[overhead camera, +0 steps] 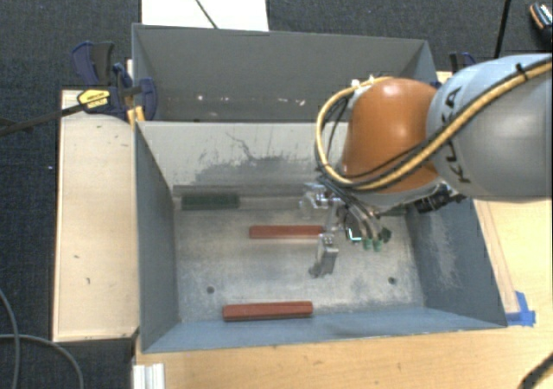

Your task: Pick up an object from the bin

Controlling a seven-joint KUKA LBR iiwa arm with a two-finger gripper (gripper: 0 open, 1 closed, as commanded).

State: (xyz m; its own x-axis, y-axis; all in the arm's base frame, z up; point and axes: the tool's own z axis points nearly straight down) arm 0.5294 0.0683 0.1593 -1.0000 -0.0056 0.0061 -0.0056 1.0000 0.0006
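Behind tool (326,262), half-hidden red bar (278,232)

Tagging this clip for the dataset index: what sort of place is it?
Likely a robotics lab's bin-picking cell: a KUKA arm reaches into a grey metal bin holding a dark green bar, a reddish-brown bar mid-floor and another at the front.

So the arm (505,128) comes in from the right, its fat grey link angled down toward the left. An orange cover (389,132) caps the wrist, with cables (333,119) looped around it. Below that, the jaws hang pointing down, tilted slightly left.
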